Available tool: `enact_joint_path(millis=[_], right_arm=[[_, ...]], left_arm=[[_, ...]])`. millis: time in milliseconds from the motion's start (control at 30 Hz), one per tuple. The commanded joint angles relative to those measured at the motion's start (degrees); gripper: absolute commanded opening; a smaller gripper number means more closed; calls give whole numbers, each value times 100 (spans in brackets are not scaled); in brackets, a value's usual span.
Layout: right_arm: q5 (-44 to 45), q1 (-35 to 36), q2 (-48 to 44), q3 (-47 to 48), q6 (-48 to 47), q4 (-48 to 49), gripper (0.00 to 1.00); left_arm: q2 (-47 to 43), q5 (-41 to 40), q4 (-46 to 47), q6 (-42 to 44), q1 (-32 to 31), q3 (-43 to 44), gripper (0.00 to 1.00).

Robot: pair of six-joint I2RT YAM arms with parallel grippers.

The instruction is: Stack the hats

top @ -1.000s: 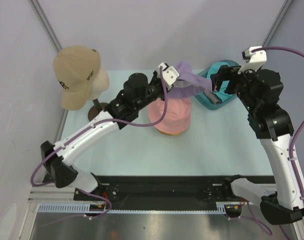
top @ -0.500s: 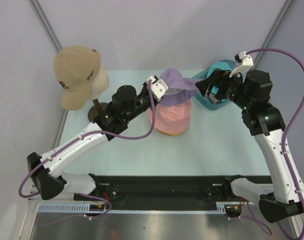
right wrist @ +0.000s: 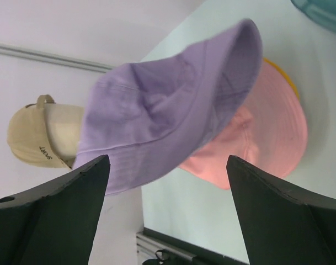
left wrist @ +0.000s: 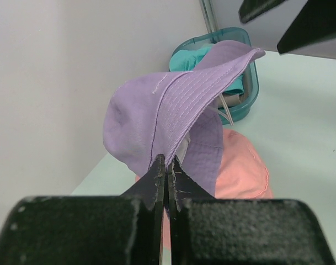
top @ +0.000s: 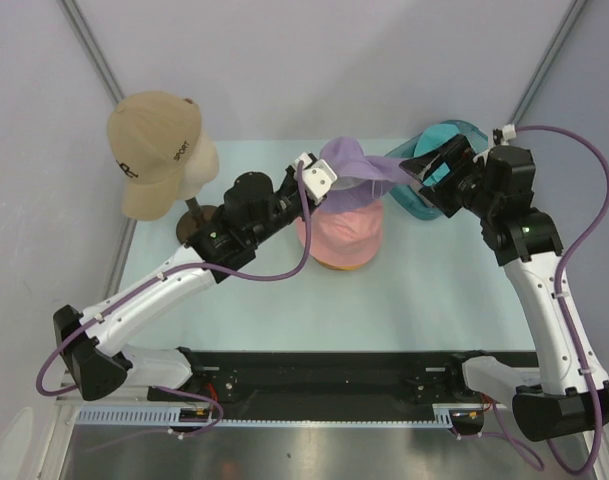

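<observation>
Left gripper [left wrist: 166,164] status: clenched on the lilac hat [top: 358,163]. Both fingers are pressed together on a folded section of the brim, with the cloth pinched at the fingertips. The crown and the rest of the brim hang forward of the jaws, clear of the table [top: 434,290].

Position of the lilac hat: raised directly above the pink hat [top: 342,232], which sits crown-up at the middle of the table. A yellow-orange hat [right wrist: 287,77] lies beneath the pink one, with only its brim edge showing. The free end of the lilac brim extends toward the teal tub [top: 462,128] at the right rear.

Right gripper [right wrist: 168,161] status: released, jaws spread wide, nothing grasped. It faces the free brim end from the tub side. Seen from its wrist, the lilac hat lies ahead of the open fingers. Contact with the brim cannot be confirmed.

A teal hat [left wrist: 185,58] lies inside the tub. A tan cap [top: 149,150] rests on the mannequin head [top: 204,165] at the left rear, well apart from both grippers.
</observation>
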Motion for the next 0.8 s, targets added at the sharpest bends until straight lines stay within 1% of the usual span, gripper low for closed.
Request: enact_joint_path(millis=[0,100,200,267,333,367,400,433,467,533,567,600,633,667,700,767], right_arm=[[42,33,-29,-241,700,138,91],[227,68,-117,-468,709,400,91],[96,77,66,-627,797,787,91],[34,138,312,-575,806,989,89],[77,234,436,-531,762,1147,84],[69,244,506,-522,744,1209,80],[52,252,620,-513,736,1288,67],[-53,235,682,-505,744,1497,60],[-150,235,761,-496,736,1621,44],[-387,235,928,-382,735,1928,26],[-449,235,1033,-312,770,2035,10],[-545,235,1060,-285,805,2271,3],[-581,235,1095,-241,875,2377,0],[-616,235,1122,-206,980,2492,0],[-695,235,1165,-84,1008,2728,0],[-748,305,1280,162,973,2748,0]], left_arm=[[-274,-116,229,116,-58,-46,0],[-345,-116,264,125,-75,-98,0],[-406,-81,264,151,-84,-169,0],[-450,-72,229,168,-93,-195,0],[-485,-55,220,195,-102,-230,0],[-511,-28,220,204,-102,-291,0],[-538,-28,211,221,-102,-318,0],[-564,-28,211,221,-102,-371,0],[-573,-63,246,247,-102,-406,0],[-582,-142,308,283,-102,-502,0],[-547,-238,430,335,-93,-520,0],[-521,-343,501,370,-102,-538,0],[-486,-475,684,536,-102,-529,0],[-433,-824,790,642,-102,-512,0],[-337,-1010,887,748,-93,-425,0],[-239,-1345,1221,1143,-67,-336,0]])
